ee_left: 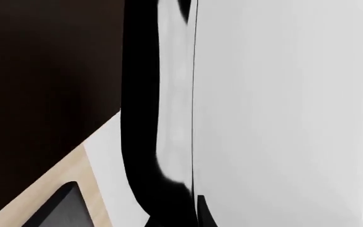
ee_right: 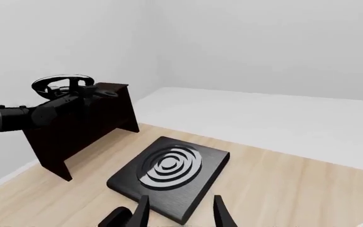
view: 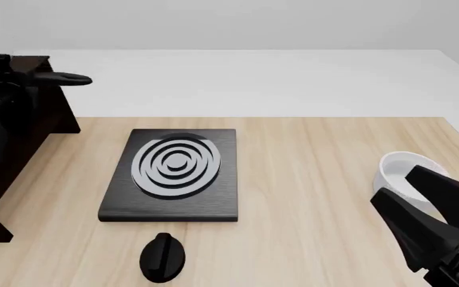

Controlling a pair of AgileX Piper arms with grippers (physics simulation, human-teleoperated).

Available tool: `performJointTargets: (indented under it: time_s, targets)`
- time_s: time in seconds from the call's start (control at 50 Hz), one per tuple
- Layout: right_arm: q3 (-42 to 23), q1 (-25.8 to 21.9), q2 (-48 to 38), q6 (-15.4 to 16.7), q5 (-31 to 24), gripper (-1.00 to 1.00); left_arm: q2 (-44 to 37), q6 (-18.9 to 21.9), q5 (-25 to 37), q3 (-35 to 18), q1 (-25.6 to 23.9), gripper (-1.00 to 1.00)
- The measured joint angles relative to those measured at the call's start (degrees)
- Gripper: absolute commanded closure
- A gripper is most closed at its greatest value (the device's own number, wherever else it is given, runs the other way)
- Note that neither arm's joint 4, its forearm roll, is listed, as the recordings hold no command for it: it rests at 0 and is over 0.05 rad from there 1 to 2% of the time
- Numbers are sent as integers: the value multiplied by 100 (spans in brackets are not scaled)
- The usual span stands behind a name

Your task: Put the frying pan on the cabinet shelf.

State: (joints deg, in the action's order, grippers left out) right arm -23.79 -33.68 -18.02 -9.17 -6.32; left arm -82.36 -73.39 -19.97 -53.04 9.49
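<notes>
Right gripper [view: 444, 236] hangs at the near right, jaws parted and empty, just before a white bowl [view: 405, 173] whose contents cannot be seen. A black knob [view: 162, 257] lies on the pale wooden surface [view: 317, 197], in front of a black hob [view: 174, 173] with grey rings. At far left, the frying pan [ee_right: 62, 85], black with a pale inside, sits at the top of the dark cabinet [ee_right: 81, 127], handle pointing right. Left gripper [ee_right: 83, 94] is at the pan; jaw state cannot be told. Plain white walls behind.

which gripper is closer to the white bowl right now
Right. The right gripper sits just in front of the white bowl at the table's right edge, partly overlapping it in the front view. The left arm is far across the table, up at the cabinet.
</notes>
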Motion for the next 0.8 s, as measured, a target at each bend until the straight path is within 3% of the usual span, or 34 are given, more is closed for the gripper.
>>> performJointTargets:
  time_s: [0.8]
  targets:
    - [103, -63, -115, -34, 114, -100, -383, -137, -902, 653, 307, 100]
